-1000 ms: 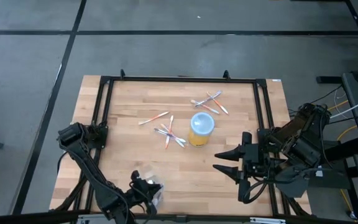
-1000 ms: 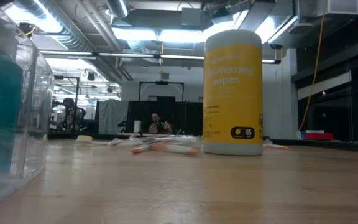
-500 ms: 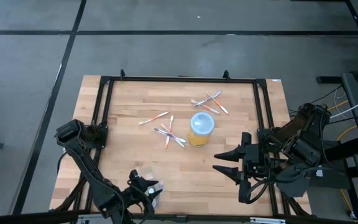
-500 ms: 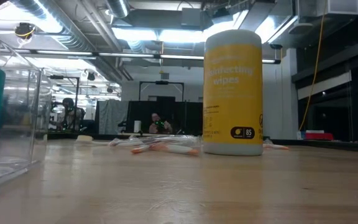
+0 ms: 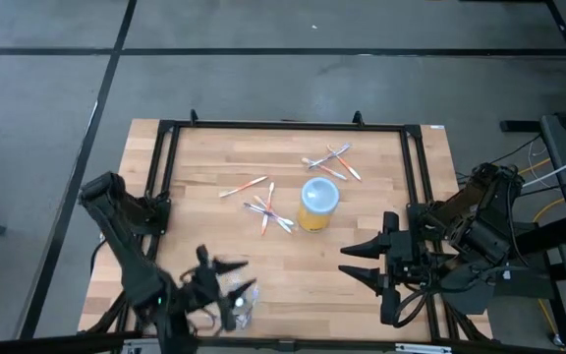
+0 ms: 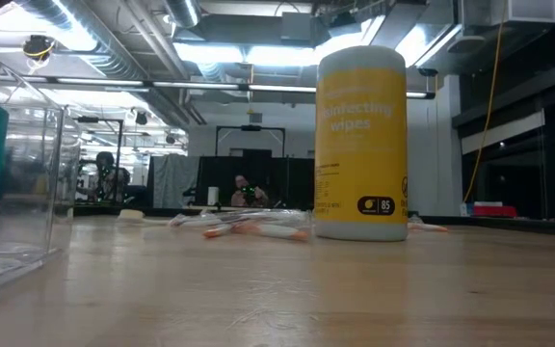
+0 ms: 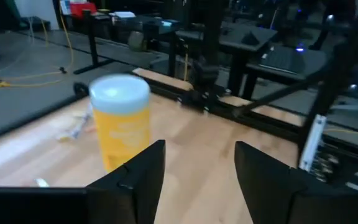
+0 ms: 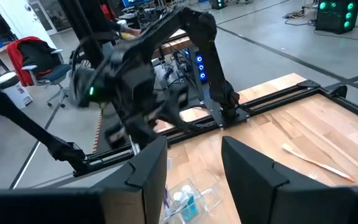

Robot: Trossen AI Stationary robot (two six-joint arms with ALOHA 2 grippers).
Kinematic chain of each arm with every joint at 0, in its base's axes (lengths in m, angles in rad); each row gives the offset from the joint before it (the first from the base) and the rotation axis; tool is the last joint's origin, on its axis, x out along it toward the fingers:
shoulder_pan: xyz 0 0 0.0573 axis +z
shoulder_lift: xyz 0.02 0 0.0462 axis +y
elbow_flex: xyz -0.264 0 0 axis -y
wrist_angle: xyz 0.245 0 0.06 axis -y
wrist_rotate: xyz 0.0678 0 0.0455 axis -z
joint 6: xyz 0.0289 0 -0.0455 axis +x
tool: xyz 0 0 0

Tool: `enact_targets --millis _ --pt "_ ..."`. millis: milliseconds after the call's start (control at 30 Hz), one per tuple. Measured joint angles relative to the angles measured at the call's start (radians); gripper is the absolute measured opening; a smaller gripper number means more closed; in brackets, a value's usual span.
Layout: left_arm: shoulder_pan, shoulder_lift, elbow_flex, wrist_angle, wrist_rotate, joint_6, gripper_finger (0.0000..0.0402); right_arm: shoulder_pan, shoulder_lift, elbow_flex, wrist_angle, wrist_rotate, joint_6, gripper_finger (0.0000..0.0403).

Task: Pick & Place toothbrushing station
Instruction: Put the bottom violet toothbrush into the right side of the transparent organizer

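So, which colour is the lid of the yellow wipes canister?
Pale blue lid; the high view shows it best.

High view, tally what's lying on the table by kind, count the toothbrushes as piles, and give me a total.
Yellow canister: 1
Clear box: 1
Toothbrush piles: 2, the far pile and the left pile
Total: 4

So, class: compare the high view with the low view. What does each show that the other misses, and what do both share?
Only the high view shows both arms: the left gripper open over the clear box, the right gripper open near the table's right side. Only the low view shows the canister's "wipes" label and the room behind. Both show the yellow canister and the toothbrushes on the wooden table.
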Motion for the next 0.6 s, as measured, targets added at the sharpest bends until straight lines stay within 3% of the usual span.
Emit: enact_targets --millis 167,367,467,600 --pt "0.091 -0.141 0.001 -0.031 0.006 0.012 0.0161 -0.007 0.0 0.0 -0.153 0.024 0.141 0.0155" --pt "0.163 -0.294 0.002 -0.159 0.028 -0.013 0.0133 -0.054 0.01 0.0 -0.658 -0.092 0.717 0.0155" --pt "0.186 -0.344 0.002 -0.21 0.055 0.006 0.0123 -0.064 0.013 0.0 -0.82 -0.122 0.949 0.0155" --pt "0.199 -0.367 0.002 -0.307 0.084 -0.017 0.0116 -0.081 0.003 -0.001 -0.819 -0.047 0.993 0.0155"
